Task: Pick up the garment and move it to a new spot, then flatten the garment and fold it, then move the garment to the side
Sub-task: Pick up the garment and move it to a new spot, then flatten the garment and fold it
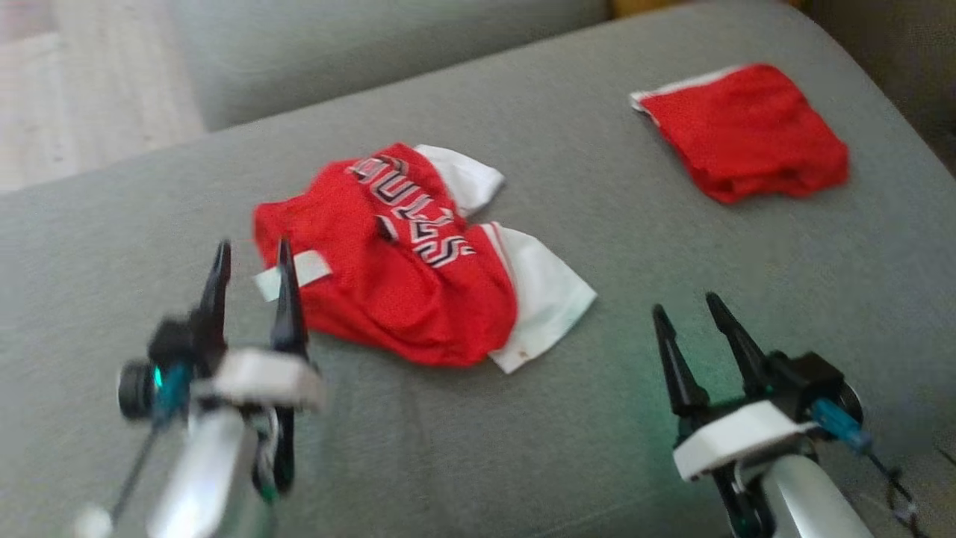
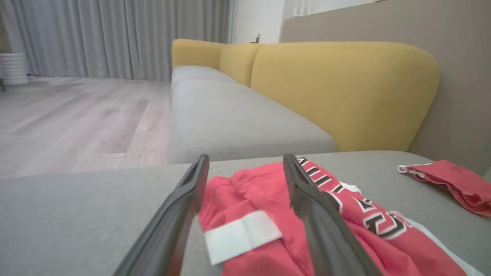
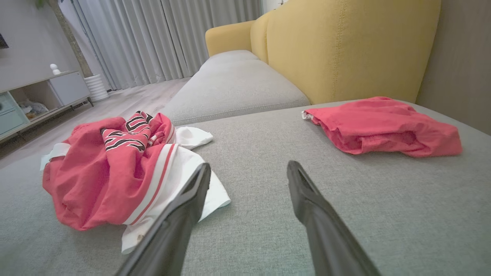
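Hanging spread and empty, your left gripper (image 1: 252, 246) is sitting nearest the garment (image 1: 403, 291), which is lying at two o'clock. Your right gripper (image 1: 686, 304) is gaping empty, farther off.

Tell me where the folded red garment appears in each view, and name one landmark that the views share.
Head view: folded red garment at the upper right, on the grey cushion.
Left wrist view: folded red garment at the right edge, below mid-height.
Right wrist view: folded red garment right of centre, near mid-height.
Shared landmark: the crumpled red jersey with lettering, left of it in all three.
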Robot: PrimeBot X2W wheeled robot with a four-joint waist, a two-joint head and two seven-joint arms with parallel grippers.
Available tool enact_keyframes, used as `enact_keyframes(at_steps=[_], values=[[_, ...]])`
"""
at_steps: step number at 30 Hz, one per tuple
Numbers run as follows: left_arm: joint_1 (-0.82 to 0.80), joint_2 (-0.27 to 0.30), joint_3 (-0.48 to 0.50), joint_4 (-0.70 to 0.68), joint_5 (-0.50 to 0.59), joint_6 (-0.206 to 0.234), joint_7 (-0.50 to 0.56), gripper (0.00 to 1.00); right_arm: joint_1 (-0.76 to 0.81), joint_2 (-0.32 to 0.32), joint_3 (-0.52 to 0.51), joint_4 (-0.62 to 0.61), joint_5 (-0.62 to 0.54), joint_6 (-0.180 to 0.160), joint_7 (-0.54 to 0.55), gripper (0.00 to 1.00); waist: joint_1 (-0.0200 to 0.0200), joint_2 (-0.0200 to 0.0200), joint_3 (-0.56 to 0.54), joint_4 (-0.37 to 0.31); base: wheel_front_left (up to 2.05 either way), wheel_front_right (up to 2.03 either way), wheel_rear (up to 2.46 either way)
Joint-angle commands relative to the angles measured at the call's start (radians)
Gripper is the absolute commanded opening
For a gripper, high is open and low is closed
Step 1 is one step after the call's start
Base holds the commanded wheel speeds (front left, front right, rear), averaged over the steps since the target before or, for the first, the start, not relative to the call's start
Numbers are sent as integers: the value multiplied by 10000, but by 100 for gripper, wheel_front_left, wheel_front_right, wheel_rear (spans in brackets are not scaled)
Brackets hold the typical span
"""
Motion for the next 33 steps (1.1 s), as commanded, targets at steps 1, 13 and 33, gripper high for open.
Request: enact_keyframes(at_steps=[1,13,33], values=[[699,-60,672,-1046,406,203,-104,100,121,-91,42,-251,78,67,-55,100,0,0,-612,812,0,0,0],[4925,-831,1765,-4422,2529,1,-107,100,1526,119,-784,-188,-187,67,-55,100,0,0,-1912,2783,0,0,0],[6178,-928,2296,-4871,3351,-97,-108,100,2081,298,-1118,-542,-343,67,-55,100,0,0,-2318,3068,0,0,0]])
